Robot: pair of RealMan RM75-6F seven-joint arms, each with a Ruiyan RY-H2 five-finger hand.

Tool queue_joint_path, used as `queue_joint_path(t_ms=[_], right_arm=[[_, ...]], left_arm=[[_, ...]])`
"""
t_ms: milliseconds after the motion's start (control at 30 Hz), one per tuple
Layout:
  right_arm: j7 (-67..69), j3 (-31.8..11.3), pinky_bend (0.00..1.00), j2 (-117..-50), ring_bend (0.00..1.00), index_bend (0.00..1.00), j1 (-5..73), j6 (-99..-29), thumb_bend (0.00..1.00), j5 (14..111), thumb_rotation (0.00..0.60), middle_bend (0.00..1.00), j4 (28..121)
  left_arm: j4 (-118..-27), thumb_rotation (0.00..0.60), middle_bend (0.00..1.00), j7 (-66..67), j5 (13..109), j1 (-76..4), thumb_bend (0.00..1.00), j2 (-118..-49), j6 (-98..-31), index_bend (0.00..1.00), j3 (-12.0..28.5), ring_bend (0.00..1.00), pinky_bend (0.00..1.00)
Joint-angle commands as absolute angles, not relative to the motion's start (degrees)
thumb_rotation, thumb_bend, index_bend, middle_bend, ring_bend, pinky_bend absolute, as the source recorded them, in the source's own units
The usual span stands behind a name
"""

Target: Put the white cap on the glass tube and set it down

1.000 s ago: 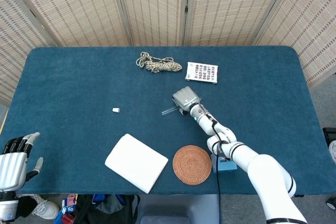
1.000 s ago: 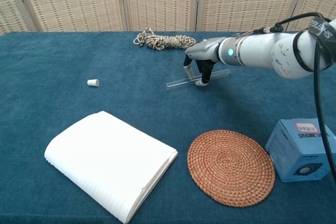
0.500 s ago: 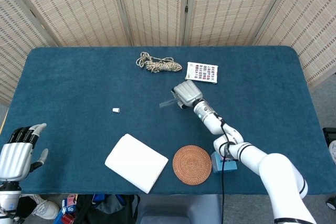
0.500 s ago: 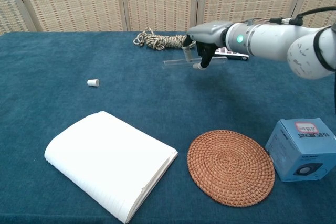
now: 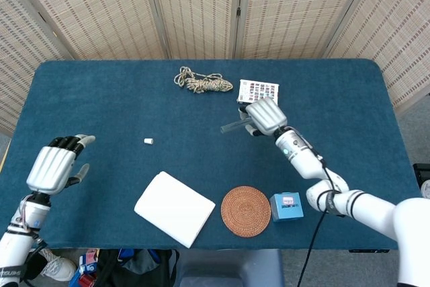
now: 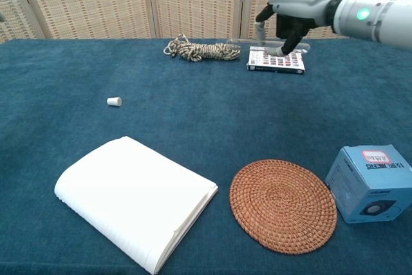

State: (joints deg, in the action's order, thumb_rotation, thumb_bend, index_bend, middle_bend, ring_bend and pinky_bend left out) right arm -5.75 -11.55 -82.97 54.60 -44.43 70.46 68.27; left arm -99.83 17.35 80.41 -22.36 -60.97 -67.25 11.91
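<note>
Blue-covered table (image 5: 101, 92): your right hand (image 5: 263, 115) grips the glass tube (image 5: 234, 126) in the air, roughly level. The white cap (image 5: 148, 141) lies on the cloth, well apart. Your left hand (image 5: 52, 166) hovers, fingers spread, empty. Capping appears unstarted; the cap likely needs collecting next.

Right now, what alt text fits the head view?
The right hand holds the glass tube above a blue table; the left hand hovers open at the left edge. A white cap lies on the cloth.
</note>
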Motion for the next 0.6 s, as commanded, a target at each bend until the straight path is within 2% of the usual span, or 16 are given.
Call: queue_joint_path(t_ms=[33,100,233,400,600], right_arm=[[-10.98,-10.61,1.0,-75.78,1.0,0.96,49.86,-48.68,0.44,67.84,0.6,1.0,77.04],[-12.57,-10.3,1.0,-73.23,1.0,0.96,48.36,-50.09,0.44,66.95,0.6,1.0,80.31],[-14.71,-9.94,1.0,-69.63,1.0,0.96,46.12,-52.17,0.44,65.39,0.6,1.0,84.75],[-16.3,-9.47,1.0,-67.68,1.0,0.96,44.55,-53.23,0.44,64.14,0.6,1.0,87.77],[-16.96,-9.04,1.0,-66.9,1.0,0.96,43.57,-53.7,0.44,63.83,0.6,1.0,89.22]], left_arm=[[-96.31,0.6,0.5,15.69,75.73,-28.59,0.35,-62.39,-59.25,0.26,14.2,0.53,0.59],[-94.84,0.6,0.64,15.57,73.87,-31.54,0.35,-62.91,-54.6,0.27,14.42,0.65,0.73],[-92.44,0.6,0.81,15.43,72.28,-36.91,0.37,-63.8,-46.57,0.27,14.17,0.83,0.9],[-90.4,0.6,0.91,16.64,69.33,-43.76,0.55,-65.55,-37.12,0.21,13.4,0.93,0.99],[-87.12,0.6,0.95,21.67,63.02,-49.66,0.65,-69.28,-31.57,0.18,11.35,0.96,0.99]])
